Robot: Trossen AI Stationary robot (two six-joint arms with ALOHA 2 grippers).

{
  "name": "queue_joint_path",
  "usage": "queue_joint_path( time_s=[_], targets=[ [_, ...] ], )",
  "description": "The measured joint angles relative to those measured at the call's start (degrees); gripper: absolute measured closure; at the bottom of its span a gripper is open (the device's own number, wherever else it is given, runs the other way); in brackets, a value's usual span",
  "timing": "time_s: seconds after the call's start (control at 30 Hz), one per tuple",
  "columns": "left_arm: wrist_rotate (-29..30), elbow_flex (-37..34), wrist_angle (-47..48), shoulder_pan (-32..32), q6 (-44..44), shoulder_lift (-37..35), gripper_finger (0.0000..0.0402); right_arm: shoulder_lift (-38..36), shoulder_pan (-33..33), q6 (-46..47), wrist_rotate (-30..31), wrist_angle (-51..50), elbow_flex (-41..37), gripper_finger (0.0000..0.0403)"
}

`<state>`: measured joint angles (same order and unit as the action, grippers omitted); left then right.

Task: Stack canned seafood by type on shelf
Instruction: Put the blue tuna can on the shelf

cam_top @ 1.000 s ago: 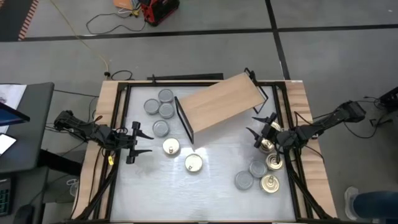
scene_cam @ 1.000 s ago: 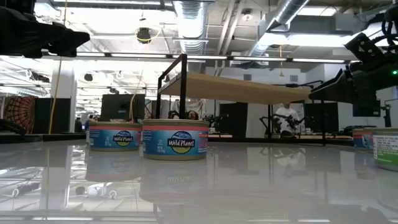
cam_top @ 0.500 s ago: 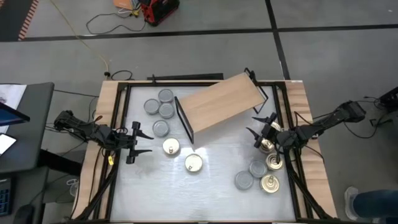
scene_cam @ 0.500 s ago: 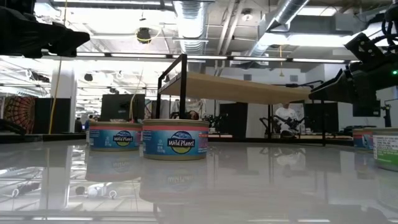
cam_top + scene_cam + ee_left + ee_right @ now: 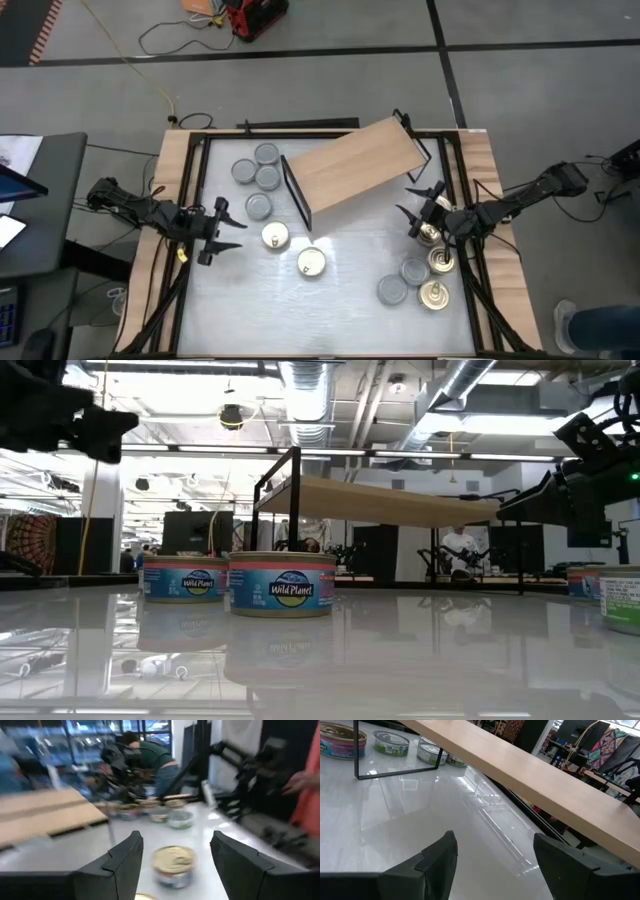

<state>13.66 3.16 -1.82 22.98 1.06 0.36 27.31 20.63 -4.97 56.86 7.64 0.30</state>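
The shelf point(image 5: 355, 165) is a tan board on black frame legs, standing askew at the table's far middle. Grey-topped tins point(image 5: 259, 177) sit left of it. Two gold-lidded tins point(image 5: 275, 236) point(image 5: 312, 262) stand in front of it. A mixed cluster point(image 5: 415, 270) lies at the right. My left gripper point(image 5: 236, 233) hovers open left of the gold pair; in its wrist view a gold-lidded tin point(image 5: 172, 865) stands beyond the open fingers point(image 5: 175, 845). My right gripper point(image 5: 408, 205) is open beside the shelf's right end point(image 5: 520, 770), above a gold tin point(image 5: 430, 233).
Wooden rails point(image 5: 172, 200) and black frame bars run along the table's left and right sides. White tabletop point(image 5: 340, 310) lies bare toward the near edge. People and equipment show in the room beyond the table point(image 5: 460, 550).
My left gripper has turned slightly toward the table's near edge, still open. Its wrist view is blurred. The right arm and all tins have stayed where they were.
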Motion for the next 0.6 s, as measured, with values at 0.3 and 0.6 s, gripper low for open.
queue_joint_path(
  time_s=[0.3,0.6],
  targets=[
    [1.46,-0.11,-1.33,0.0,-14.34,0.02,0.0178,0.0,0.01,-0.02,0.01,0.01,0.02,0.0116],
    [2.68,-0.01,-1.31,0.0,-14.48,0.02,0.0178,0.0,-0.92,-2.99,0.07,0.01,0.02,0.0116]
  ],
)
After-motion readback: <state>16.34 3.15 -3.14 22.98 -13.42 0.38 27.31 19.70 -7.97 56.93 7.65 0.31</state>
